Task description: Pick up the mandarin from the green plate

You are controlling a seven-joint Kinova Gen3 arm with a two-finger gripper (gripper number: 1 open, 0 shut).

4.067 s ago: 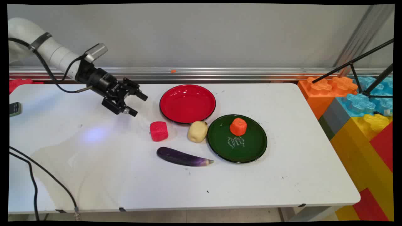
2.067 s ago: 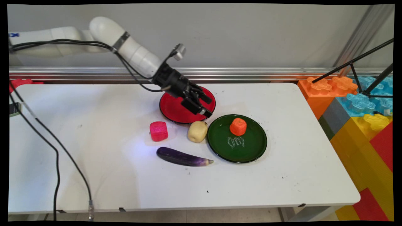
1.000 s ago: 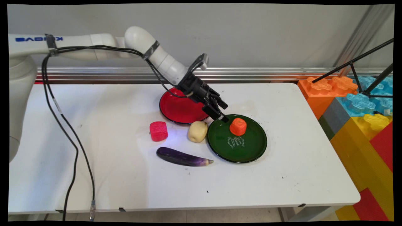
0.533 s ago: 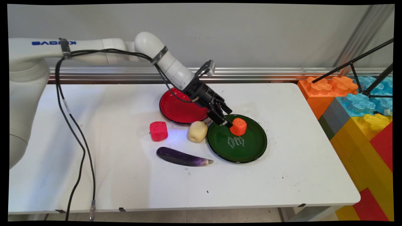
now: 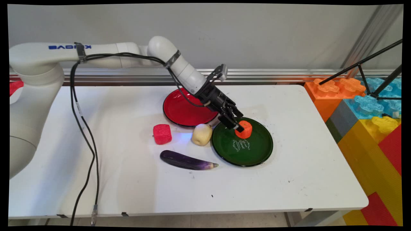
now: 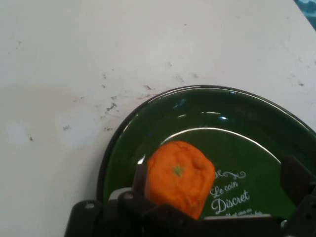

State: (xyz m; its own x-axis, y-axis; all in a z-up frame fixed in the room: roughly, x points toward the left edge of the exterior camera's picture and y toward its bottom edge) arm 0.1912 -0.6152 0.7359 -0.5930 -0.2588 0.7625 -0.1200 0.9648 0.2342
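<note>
The black two-finger tool point(image 5: 239, 123) is held spread around the soft-looking, light orange foam block point(image 6: 180, 175) on the glossy green plate point(image 6: 256, 123); its flat sides seem best gripped.

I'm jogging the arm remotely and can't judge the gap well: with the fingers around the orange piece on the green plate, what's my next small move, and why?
Probably ease the open gripper a little further down and forward. In the hand view the orange piece sits between the open fingers, one finger against its side, the other well clear. It rests on the green plate, so a gentle squeeze should then catch it before any lift.
</note>
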